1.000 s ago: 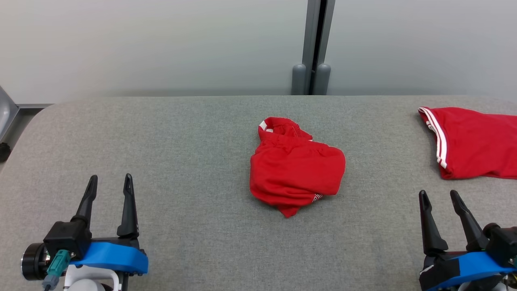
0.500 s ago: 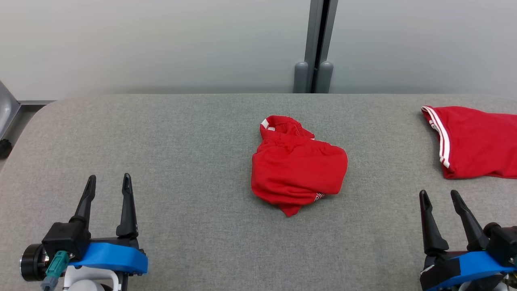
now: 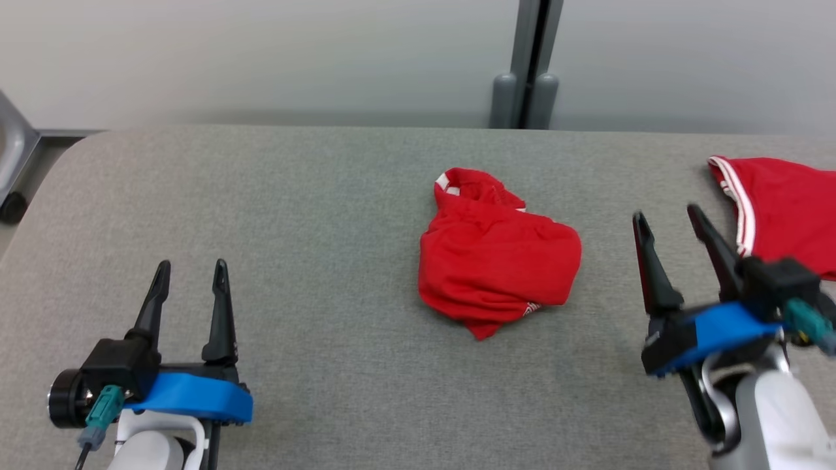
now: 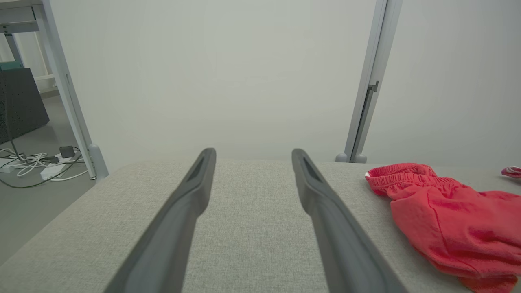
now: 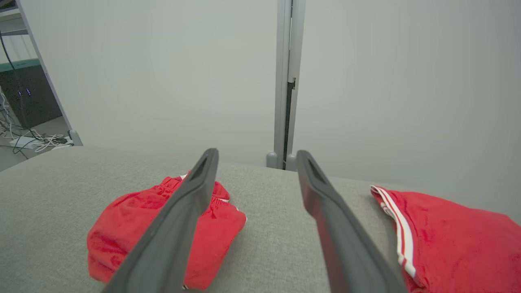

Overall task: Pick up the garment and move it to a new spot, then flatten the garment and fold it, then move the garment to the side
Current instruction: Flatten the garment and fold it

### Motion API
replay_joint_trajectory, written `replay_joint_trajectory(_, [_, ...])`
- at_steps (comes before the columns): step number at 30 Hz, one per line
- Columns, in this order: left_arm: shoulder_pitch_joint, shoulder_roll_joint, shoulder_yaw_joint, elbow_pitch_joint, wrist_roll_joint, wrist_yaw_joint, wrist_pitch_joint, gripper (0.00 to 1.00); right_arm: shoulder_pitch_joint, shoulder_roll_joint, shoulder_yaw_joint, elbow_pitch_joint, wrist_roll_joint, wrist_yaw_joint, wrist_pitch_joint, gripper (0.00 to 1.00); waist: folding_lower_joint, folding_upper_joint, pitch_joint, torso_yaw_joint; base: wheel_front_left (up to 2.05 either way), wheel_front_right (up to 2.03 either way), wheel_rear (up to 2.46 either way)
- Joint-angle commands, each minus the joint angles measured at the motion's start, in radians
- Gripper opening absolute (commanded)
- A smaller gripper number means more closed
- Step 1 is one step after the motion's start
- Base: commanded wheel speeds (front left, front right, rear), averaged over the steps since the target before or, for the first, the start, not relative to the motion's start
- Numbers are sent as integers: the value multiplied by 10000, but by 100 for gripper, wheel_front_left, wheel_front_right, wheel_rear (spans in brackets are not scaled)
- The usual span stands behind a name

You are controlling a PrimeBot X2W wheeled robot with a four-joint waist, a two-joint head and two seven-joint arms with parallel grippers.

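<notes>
A crumpled red garment [image 3: 498, 256] with a white-trimmed waistband lies in a heap at the middle of the grey table [image 3: 313, 215]. It also shows as the garment [image 4: 452, 221] at the right of the left wrist view and as the garment [image 5: 134, 228] behind the left finger in the right wrist view. My left gripper [image 3: 189, 272] rests open at the lower left, far from the cloth. My right gripper [image 3: 665, 217] hovers open just right of the heap, apart from it, with nothing between its fingers.
A second red garment [image 3: 787, 212] with white stripes lies flat at the table's right edge, close behind my right gripper; it is also in the right wrist view [image 5: 452, 240]. A grey partition post [image 3: 529, 72] stands behind the table. Cables [image 4: 28, 162] lie on the floor left.
My right gripper has risen and moved forward and left, toward the crumpled garment. The head camera has shifted, so the scene sits slightly right and higher. The left gripper has held still.
</notes>
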Motion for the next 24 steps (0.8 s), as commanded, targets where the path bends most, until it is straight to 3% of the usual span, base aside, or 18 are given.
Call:
replay_joint_trajectory(1, [-269,-97,-10,42,90,-63,-45,100,-771,-149,131,384,-173,6,188,100,-1,0,252,240,0,0,0])
replay_joint_trajectory(11, [-998,-516,-104,228,200,-309,-45,100,-2983,-668,218,3336,-205,4,639,100,-1,0,1202,1117,0,0,0])
replay_joint_trajectory(24, [-1355,-1050,139,584,512,-670,-46,100,-3617,-599,-108,6938,66,6,319,100,-1,0,1596,1722,0,0,0])
